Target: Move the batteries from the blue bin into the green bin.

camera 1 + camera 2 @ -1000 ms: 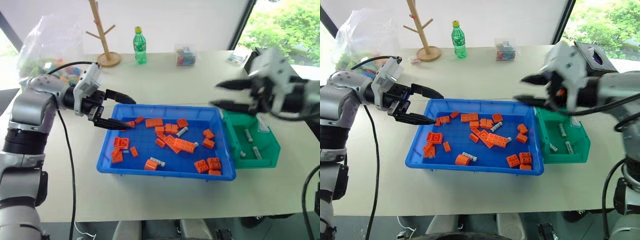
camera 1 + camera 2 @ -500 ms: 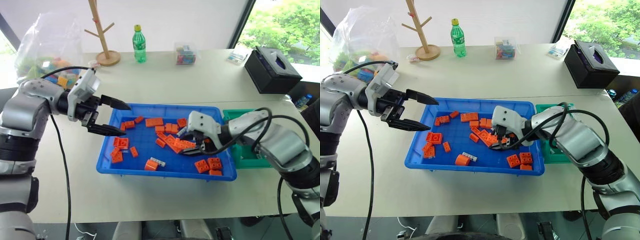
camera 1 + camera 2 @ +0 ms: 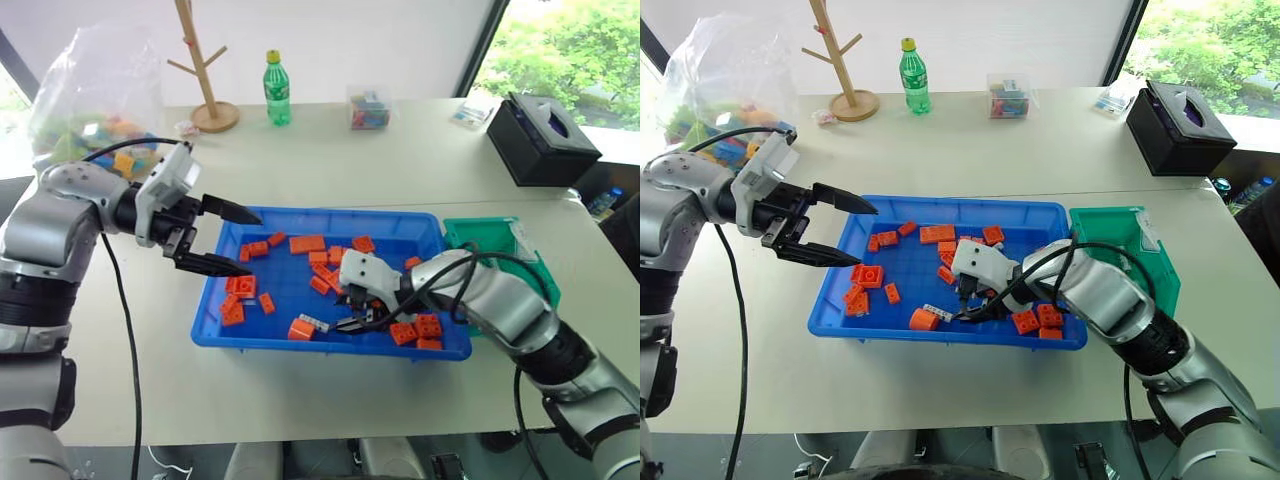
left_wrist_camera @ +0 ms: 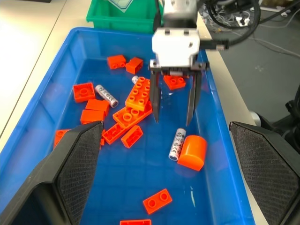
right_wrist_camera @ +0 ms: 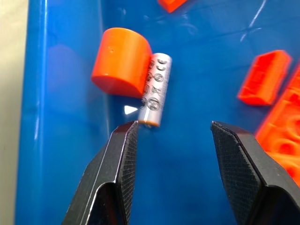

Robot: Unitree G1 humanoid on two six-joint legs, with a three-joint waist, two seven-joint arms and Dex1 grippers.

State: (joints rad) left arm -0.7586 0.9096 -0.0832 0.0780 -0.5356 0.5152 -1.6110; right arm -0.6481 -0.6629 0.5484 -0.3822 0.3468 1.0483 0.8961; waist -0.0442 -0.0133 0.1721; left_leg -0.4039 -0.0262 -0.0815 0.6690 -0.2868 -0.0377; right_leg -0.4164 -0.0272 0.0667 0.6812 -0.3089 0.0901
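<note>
Right wrist view, silver battery point(image 5: 156, 89), dark markings

three batteries point(image 4: 177, 143) are showing in the one blue bin point(image 3: 215, 320), among over a dozen orange bricks point(image 3: 240, 286); one green bin point(image 3: 500, 235) is sitting beside it.

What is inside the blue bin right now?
Orange bricks, three visible batteries, and the open right claw inside the blue bin. Anything beneath the claw and arm is hidden.
</note>
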